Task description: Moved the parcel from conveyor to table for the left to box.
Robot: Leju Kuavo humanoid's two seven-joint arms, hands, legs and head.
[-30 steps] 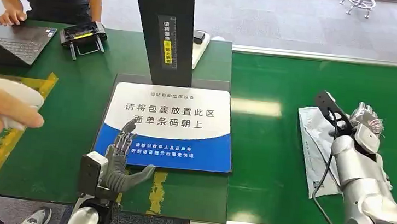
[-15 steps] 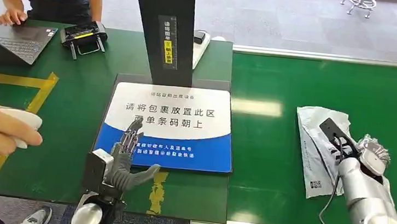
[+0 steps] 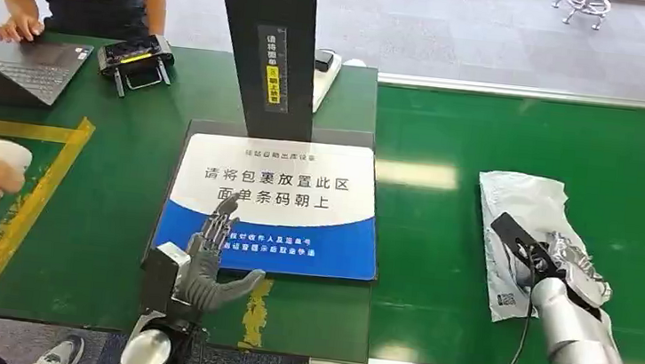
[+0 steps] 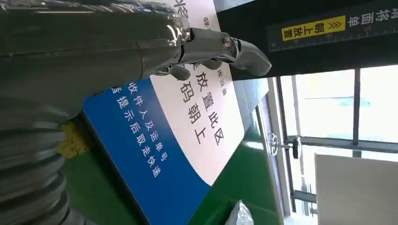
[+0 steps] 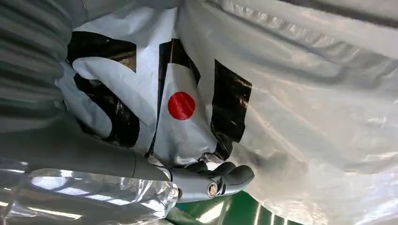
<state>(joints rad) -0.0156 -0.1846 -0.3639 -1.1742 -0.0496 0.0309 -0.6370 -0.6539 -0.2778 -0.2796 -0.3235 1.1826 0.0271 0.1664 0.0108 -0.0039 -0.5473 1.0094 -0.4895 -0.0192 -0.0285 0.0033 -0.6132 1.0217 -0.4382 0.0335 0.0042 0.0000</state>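
Right hand [image 3: 565, 263] clamped on parcel [image 3: 521, 214], plastic bunched under fingers [image 5: 220, 172]; slick film could slip on lift. Left hand [image 3: 208, 265] spread, holding nothing.

On the right we see the crinkled white plastic parcel [image 3: 518, 241] lying on the green conveyor belt [image 3: 438, 238], with our right hand [image 3: 561, 258] on its near right part. Left of the belt sits the green worktop [image 3: 114, 180]. On it lies the white-and-blue printed placement sign [image 3: 272, 204], our left hand [image 3: 204, 264] over its near left corner. Behind the sign stands the black upright scanner column [image 3: 265, 43]. At the far left are the black laptop [image 3: 18, 63] and, to its right, the black handheld controller [image 3: 136, 59].
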